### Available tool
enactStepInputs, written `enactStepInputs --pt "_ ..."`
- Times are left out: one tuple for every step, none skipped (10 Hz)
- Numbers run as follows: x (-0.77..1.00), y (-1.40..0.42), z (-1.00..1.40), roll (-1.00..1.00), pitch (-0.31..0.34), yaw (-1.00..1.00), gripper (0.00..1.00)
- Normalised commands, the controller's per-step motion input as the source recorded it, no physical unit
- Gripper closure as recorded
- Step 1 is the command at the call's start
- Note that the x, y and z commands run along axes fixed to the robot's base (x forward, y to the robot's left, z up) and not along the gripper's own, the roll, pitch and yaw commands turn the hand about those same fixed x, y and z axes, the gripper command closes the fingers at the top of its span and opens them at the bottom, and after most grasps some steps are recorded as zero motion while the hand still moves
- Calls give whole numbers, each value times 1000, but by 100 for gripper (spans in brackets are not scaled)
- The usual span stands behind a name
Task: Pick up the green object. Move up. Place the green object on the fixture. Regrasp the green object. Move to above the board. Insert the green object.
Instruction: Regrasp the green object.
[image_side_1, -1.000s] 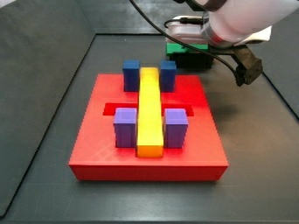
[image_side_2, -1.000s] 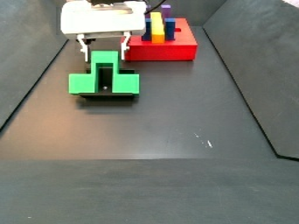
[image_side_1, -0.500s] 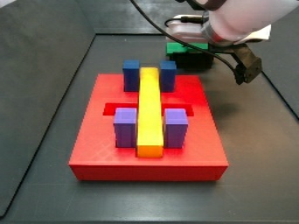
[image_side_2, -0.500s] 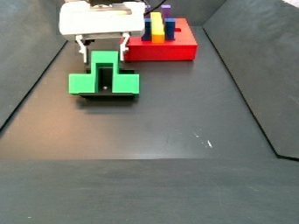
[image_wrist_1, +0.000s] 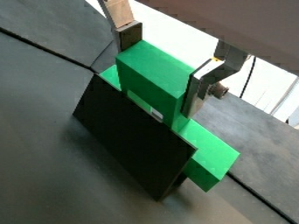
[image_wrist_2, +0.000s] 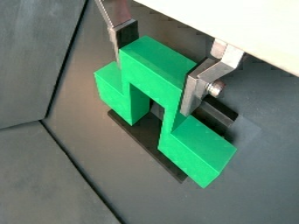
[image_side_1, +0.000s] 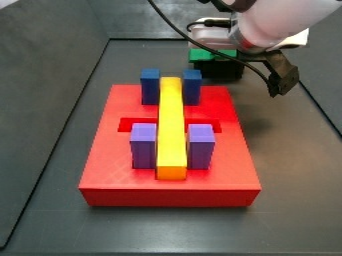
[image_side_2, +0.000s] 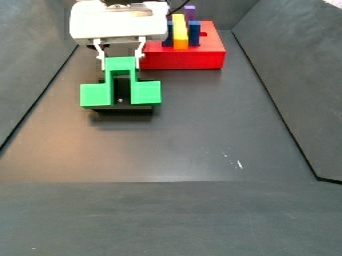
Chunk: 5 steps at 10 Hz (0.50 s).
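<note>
The green object (image_side_2: 120, 90) rests on the dark fixture (image_side_2: 123, 108) on the floor, short of the red board (image_side_2: 201, 58). Its raised middle (image_wrist_1: 152, 74) points up at the hand and its lower wings spread to the sides (image_wrist_2: 198, 153). My gripper (image_side_2: 120, 62) is tilted over it, and its two silver fingers press the opposite sides of the raised middle in both wrist views (image_wrist_1: 163, 70) (image_wrist_2: 160, 68). It is shut on the green object. In a side view the arm hides most of the green object (image_side_1: 201, 57) and the fixture (image_side_1: 221, 70).
The board (image_side_1: 107, 170) carries a long yellow bar (image_side_1: 171, 125), two blue blocks (image_side_1: 151, 85) at one end and two purple blocks (image_side_1: 142, 145) at the other. Dark sloping walls (image_side_2: 27, 110) bound the floor on both sides.
The fingers have drawn in from either side and now press on the green object's raised middle. The arm, the fixture and the board have stayed put.
</note>
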Motion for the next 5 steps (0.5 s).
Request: enactStepInputs --pt "0 0 0 0 0 0 100" --pt "0 0 0 0 0 0 100" --pt "0 0 0 0 0 0 100" --pt "0 0 0 0 0 0 100" --pt "0 0 0 0 0 0 100"
